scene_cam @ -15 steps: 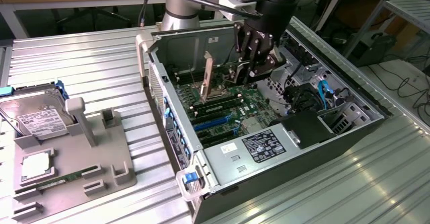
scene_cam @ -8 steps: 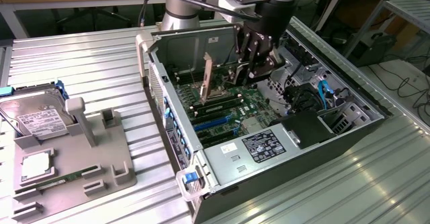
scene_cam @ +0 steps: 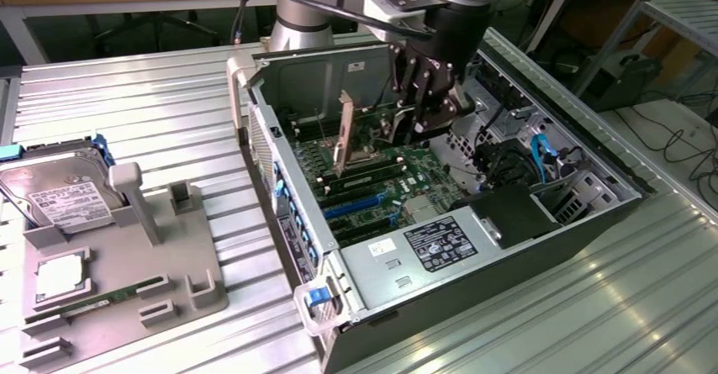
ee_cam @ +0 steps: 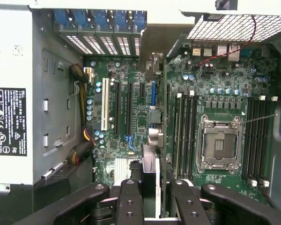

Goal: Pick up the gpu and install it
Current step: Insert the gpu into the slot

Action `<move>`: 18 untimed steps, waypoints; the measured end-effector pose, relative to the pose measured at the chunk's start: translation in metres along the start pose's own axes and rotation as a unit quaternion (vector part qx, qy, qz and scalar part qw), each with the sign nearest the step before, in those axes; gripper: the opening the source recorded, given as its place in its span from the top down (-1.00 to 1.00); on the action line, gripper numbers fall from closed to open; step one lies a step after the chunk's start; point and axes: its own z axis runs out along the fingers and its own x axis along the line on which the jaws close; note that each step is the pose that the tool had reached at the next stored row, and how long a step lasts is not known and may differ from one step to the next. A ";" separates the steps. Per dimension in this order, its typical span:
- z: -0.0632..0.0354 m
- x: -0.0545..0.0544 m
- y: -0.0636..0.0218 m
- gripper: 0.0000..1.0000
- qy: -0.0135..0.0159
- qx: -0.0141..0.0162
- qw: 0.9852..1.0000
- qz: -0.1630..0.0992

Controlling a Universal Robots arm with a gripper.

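Note:
The gpu [scene_cam: 345, 129] is a thin dark card with a pale bracket strip at its end. It hangs on edge inside the open computer case [scene_cam: 294, 223], above the green motherboard [scene_cam: 418, 181]. My gripper [scene_cam: 424, 115] is shut on the card's upper edge. In the wrist view the gpu [ee_cam: 164, 122] is seen edge-on, running away from my gripper [ee_cam: 157, 199] over the motherboard [ee_cam: 131, 122]. It lies between the black expansion slots [ee_cam: 129, 110] and the memory slots [ee_cam: 185, 131]. Whether it touches a slot is not visible.
A grey power supply [scene_cam: 443, 244] fills the case's near end, with drive bays and cables [scene_cam: 539, 172] toward the exterior view's right. The CPU socket [ee_cam: 218, 140] is bare. On the exterior view's left a grey fixture [scene_cam: 168, 248] holds a hard drive [scene_cam: 62, 197], a processor [scene_cam: 56, 277] and a memory stick [scene_cam: 96, 304].

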 end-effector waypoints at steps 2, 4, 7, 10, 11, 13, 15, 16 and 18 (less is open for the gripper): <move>0.0011 0.000 0.0000 0.45 0.000 0.000 1.000 0.000; 0.0027 0.000 0.0001 0.45 0.000 0.000 1.000 0.000; 0.0097 0.000 0.0003 0.45 0.000 0.000 1.000 0.000; 0.0138 0.000 0.0008 0.45 0.000 0.000 1.000 0.000; 0.0154 0.000 0.0008 0.45 0.000 0.000 1.000 0.000; 0.0177 0.000 0.0008 0.45 0.000 0.000 1.000 0.000; 0.0193 0.000 0.0008 0.45 0.000 0.000 1.000 0.000; 0.0201 0.000 0.0008 0.45 0.000 0.000 1.000 0.000; 0.0281 -0.001 0.0011 0.45 0.000 -0.005 1.000 0.000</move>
